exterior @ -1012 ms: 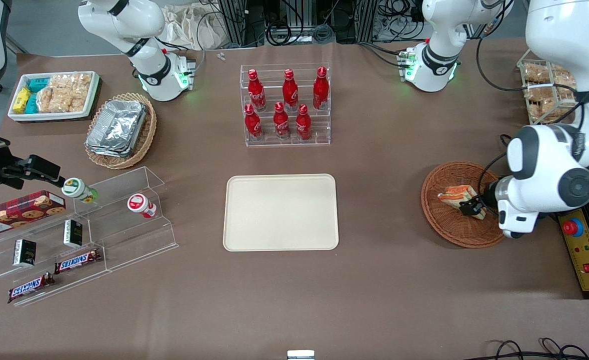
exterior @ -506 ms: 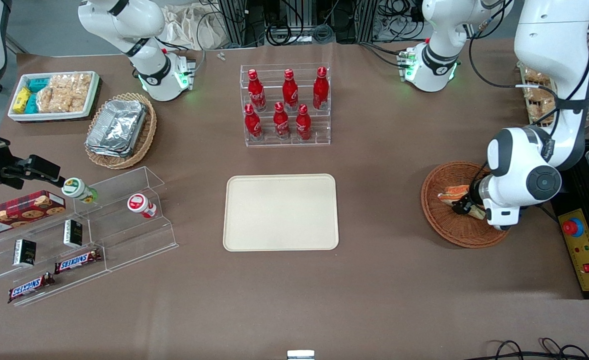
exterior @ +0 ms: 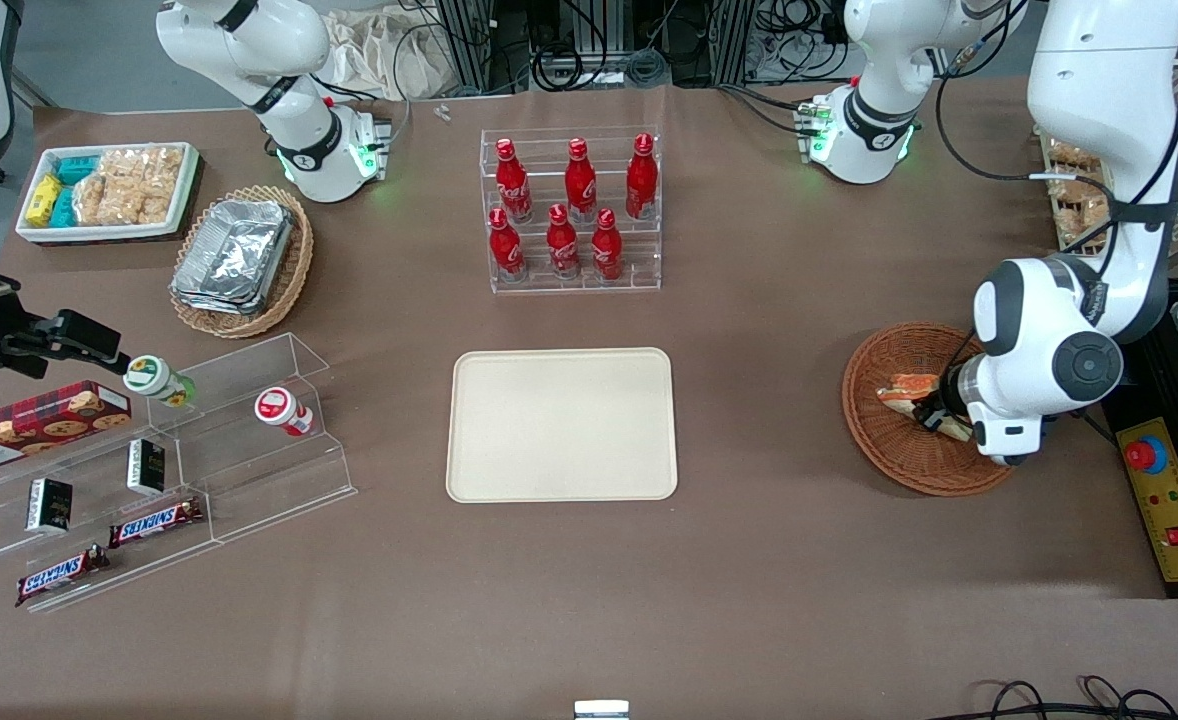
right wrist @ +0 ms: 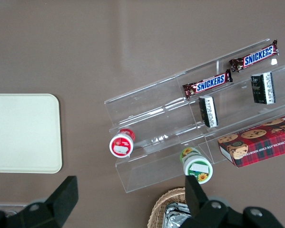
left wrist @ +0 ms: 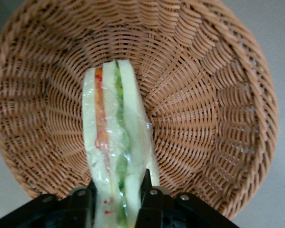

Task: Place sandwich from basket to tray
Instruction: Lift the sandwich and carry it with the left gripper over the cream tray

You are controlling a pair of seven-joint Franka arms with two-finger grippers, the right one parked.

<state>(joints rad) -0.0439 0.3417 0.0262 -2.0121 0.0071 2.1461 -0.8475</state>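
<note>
The sandwich (left wrist: 114,142), a plastic-wrapped wedge of white bread with orange and green filling, lies in the round reddish-brown wicker basket (left wrist: 213,118). My left gripper (left wrist: 117,192) is shut on the sandwich, one black finger on each bread face. In the front view the gripper (exterior: 934,412) is down in the basket (exterior: 884,445) at the working arm's end of the table, with the sandwich (exterior: 904,388) partly hidden by the wrist. The cream-beige tray (exterior: 561,424) lies bare at the table's middle; it also shows in the right wrist view (right wrist: 23,133).
A clear rack of red bottles (exterior: 571,210) stands farther from the camera than the tray. A clear tiered shelf with snacks (exterior: 164,470), a tan basket of foil containers (exterior: 239,260) and a white snack tray (exterior: 107,190) sit toward the parked arm's end. A red-button control box (exterior: 1169,500) lies beside the basket.
The left arm's wrist has shifted over the basket toward the table's middle and settled; the gripper now sits lower on the sandwich. The sandwich stays in the basket.
</note>
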